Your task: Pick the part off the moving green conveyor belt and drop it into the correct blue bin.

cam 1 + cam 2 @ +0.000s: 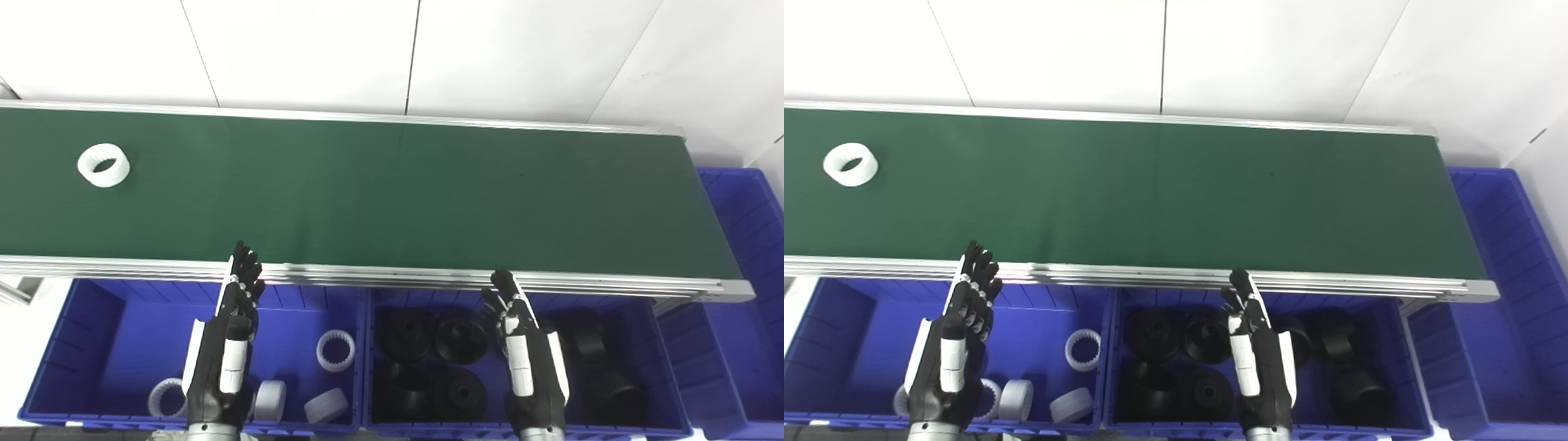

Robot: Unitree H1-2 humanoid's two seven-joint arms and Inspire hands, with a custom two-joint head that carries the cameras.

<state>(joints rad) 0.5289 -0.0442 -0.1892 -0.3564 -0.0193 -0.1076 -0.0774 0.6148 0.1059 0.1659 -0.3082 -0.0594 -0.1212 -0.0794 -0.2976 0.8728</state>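
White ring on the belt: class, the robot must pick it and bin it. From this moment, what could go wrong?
1. The white ring lies far left on the green belt, away from both open hands; the left hand may mistime a moving pick.
2. The ring lies nearer the belt's far side, so the reach could fall short.
3. White parts fill the left bin, black parts the middle bin; a drop near their shared wall could missort.

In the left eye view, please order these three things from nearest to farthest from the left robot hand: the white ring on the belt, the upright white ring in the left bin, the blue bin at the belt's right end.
From the left robot hand:
1. Upright white ring, just right, in the left bin.
2. White ring on the belt, far left, up the belt.
3. Blue bin at the right end, far right.
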